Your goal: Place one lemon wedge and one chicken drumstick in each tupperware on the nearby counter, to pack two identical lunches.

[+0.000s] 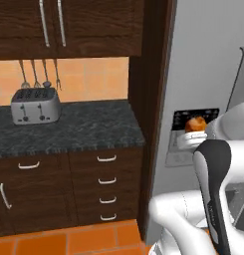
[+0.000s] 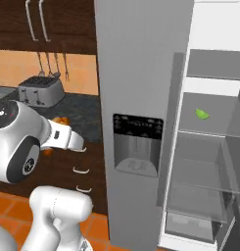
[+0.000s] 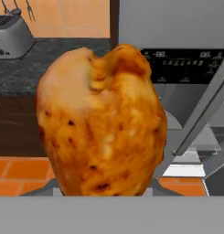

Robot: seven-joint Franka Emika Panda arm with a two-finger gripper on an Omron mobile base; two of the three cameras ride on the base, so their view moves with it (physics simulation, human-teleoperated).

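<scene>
With the fridge (image 2: pixel 141 98) left open beside the dark counter (image 1: pixel 68 127) and a toaster (image 1: pixel 35 105) on it, the drumstick (image 3: pixel 102 123), gripped in the closed claw (image 1: pixel 195 130), could be dropped if the arm is swung fast, while a lemon wedge (image 2: pixel 202 114) is left on a fridge shelf.

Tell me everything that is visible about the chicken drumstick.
The chicken drumstick is golden-brown, roasted-looking, with darker spots and a paler patch on one side. It is plump, with a lumpy, folded top. It sits right in front of the hand camera, held in the gripper in the air beside the fridge. The fingers are hidden behind it.
</scene>
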